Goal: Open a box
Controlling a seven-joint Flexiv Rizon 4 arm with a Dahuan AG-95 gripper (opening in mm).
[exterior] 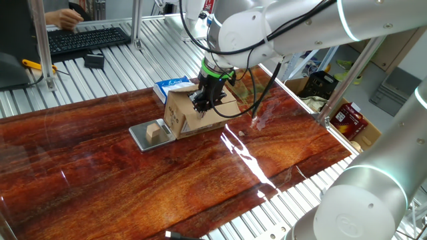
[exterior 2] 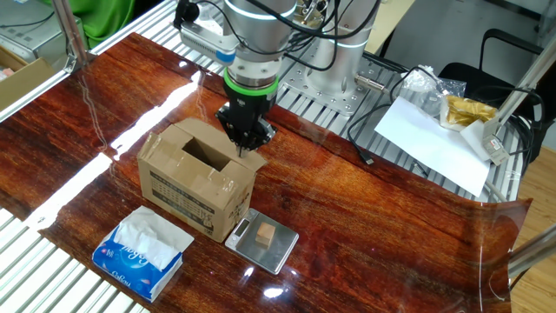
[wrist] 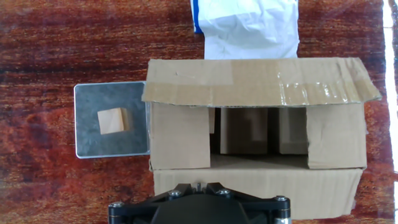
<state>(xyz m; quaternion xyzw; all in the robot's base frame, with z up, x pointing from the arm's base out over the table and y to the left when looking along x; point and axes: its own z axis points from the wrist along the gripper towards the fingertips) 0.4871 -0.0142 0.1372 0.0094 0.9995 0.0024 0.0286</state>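
The brown cardboard box (exterior: 193,115) stands on the wooden table, its top partly open with a dark gap between the flaps. It shows in the other fixed view (exterior 2: 195,178) and from above in the hand view (wrist: 255,81). The far long flap, with clear tape on it, and the two short side flaps are folded inward. My gripper (exterior: 203,103) points down at the box's rim on the arm's side (exterior 2: 246,143), over the near long flap. In the hand view the fingertips (wrist: 197,185) stand close together, shut. I cannot tell whether they pinch the flap.
A small metal plate (wrist: 93,137) with a tan wooden cube (wrist: 114,121) lies against the box's short side; both also show in the other fixed view, plate (exterior 2: 282,248) and cube (exterior 2: 265,233). A blue-and-white tissue packet (exterior 2: 139,252) lies beside the box. A keyboard (exterior: 87,39) sits off the table.
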